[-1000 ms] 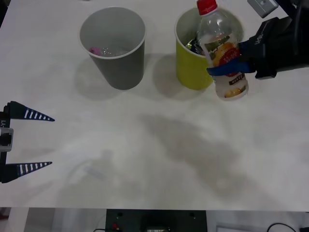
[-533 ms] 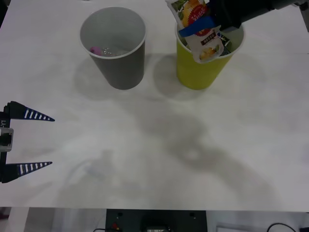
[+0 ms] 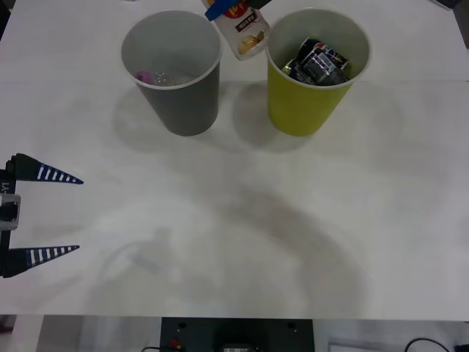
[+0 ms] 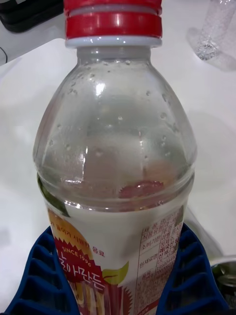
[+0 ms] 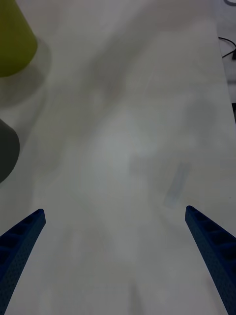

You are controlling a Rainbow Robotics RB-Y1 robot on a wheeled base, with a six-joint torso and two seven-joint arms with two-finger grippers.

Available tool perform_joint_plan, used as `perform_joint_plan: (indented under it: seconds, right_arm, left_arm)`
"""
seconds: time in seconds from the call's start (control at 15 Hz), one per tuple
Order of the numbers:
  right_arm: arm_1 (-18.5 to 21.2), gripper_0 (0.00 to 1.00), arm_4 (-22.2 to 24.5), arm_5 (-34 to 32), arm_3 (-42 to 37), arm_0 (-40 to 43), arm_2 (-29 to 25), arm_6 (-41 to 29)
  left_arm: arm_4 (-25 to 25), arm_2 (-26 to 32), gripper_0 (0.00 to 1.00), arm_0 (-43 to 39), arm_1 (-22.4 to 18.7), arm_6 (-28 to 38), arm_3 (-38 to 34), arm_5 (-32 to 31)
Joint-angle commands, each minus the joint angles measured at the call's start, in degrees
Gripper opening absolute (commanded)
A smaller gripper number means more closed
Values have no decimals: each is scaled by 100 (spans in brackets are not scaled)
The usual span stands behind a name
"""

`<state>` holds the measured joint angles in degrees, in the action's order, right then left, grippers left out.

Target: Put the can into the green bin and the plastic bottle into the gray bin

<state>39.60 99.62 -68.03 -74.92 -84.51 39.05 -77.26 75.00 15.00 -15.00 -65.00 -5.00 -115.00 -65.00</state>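
The plastic bottle (image 3: 242, 31), clear with a red cap (image 4: 113, 22) and an orange-yellow label, hangs tilted in the air at the far edge of the front view, above the gap between the two bins. My right gripper (image 4: 118, 290) is shut on its labelled body, one blue finger (image 3: 218, 9) showing at the picture's top. The gray bin (image 3: 183, 103) stands upright at the back left. Upright at the back right is the green bin (image 3: 300, 110), and a dark can (image 3: 320, 63) lies inside it. My left gripper (image 3: 44, 213) waits open at the table's left side, holding nothing.
A clear item with a pink cap (image 3: 146, 75) lies inside the gray bin. A clear plastic object (image 4: 212, 29) stands on the table beyond the bottle. In the left wrist view the green bin (image 5: 12, 39) and gray bin (image 5: 6, 152) sit at the left edge, beside bare white table (image 5: 123, 147).
My right gripper has carried the bottle from beside the green bin's right side, up and across that bin, leftward toward the gray bin. The can inside is uncovered. The left arm stayed still.
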Motion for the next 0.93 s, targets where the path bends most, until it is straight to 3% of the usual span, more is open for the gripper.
perform_joint_plan:
  seconds: [0.07,0.4,0.6,0.73,0.8,0.87,0.93]
  right_arm:
    - [-646,0,514,123,646,-294,59,9]
    - [-1674,0,1191,1266,1947,-786,745,0]
    - [-1903,0,1252,1503,2281,-839,780,185]
    - [-1921,9,1209,1503,2281,-839,780,220]
    - [-1921,19,1182,1486,2281,-839,780,255]
    - [-1921,44,1165,1459,2281,-839,780,255]
    - [-1921,74,1138,1371,2281,-839,780,255]
  left_arm:
    - [0,0,98,0,0,0,0,0]
    - [0,0,98,0,0,0,0,0]
    - [0,0,98,0,0,0,0,0]
    - [0,0,98,0,0,0,0,0]
    - [0,0,98,0,0,0,0,0]
    - [0,0,98,0,0,0,0,0]
    - [0,0,98,0,0,0,0,0]
